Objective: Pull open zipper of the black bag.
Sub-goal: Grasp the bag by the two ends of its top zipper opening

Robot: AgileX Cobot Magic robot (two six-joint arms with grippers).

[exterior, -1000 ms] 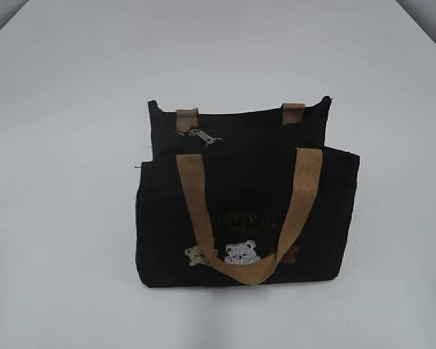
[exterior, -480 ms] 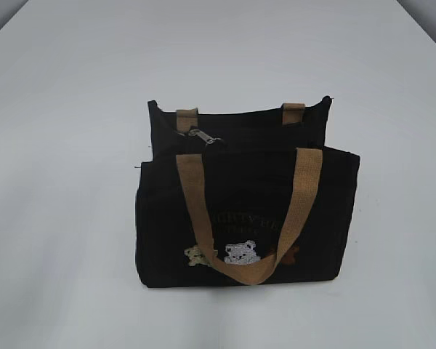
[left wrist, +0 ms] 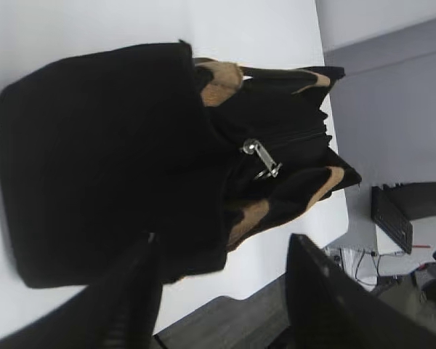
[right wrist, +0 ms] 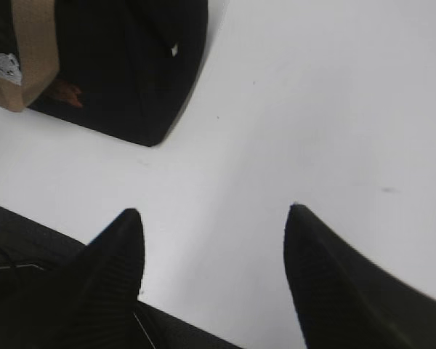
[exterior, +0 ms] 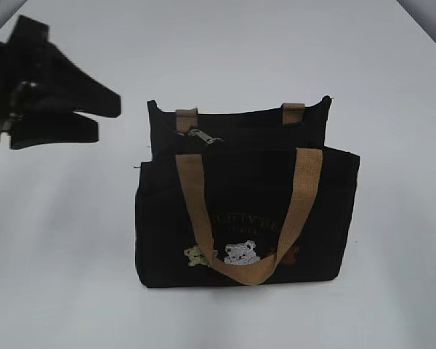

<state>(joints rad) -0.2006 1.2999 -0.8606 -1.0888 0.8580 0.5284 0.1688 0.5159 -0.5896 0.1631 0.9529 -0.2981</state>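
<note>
my left gripper (exterior: 94,116) open, empty, black bag (exterior: 247,211) ahead, pull tab (left wrist: 261,158) beyond tips, unreached. right gripper (right wrist: 214,218) open over bare surface (right wrist: 312,109), bag corner off front-left.

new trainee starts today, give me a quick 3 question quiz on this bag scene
1. True or false: the left gripper already holds the pull tab.
2. What colour are the handles of the black bag?
3. Over what does the right gripper hang? A) the bag B) bare table

Key: 1 false, its jaws are open and clear of the bag. 2 tan. 3 B.
</note>
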